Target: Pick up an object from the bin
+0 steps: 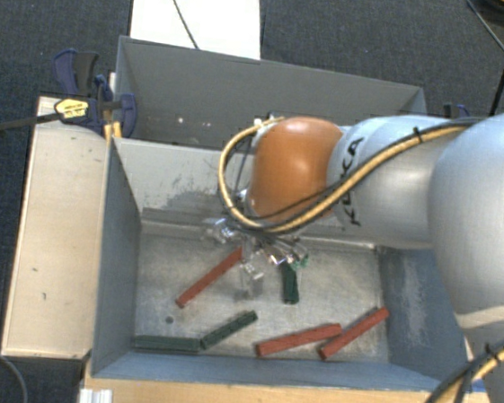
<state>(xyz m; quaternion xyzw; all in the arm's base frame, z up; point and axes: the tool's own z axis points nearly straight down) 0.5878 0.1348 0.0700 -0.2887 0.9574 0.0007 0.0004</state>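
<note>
My gripper (251,270) is low over the back middle of the bin floor, under the arm's orange cover. A long red stick (207,281) lies slanted just to its left, with its upper end reaching up to the gripper. A short dark green stick (290,286) lies close on its right, nearly upright in the view. Whether either stick touches the gripper is hidden by the metal parts.
Toward the front wall lie a green stick (229,327) and a dark green one (166,343) along the front left edge. Two red sticks (298,339) (354,332) lie at the front right. The arm comes in from the right above the bin.
</note>
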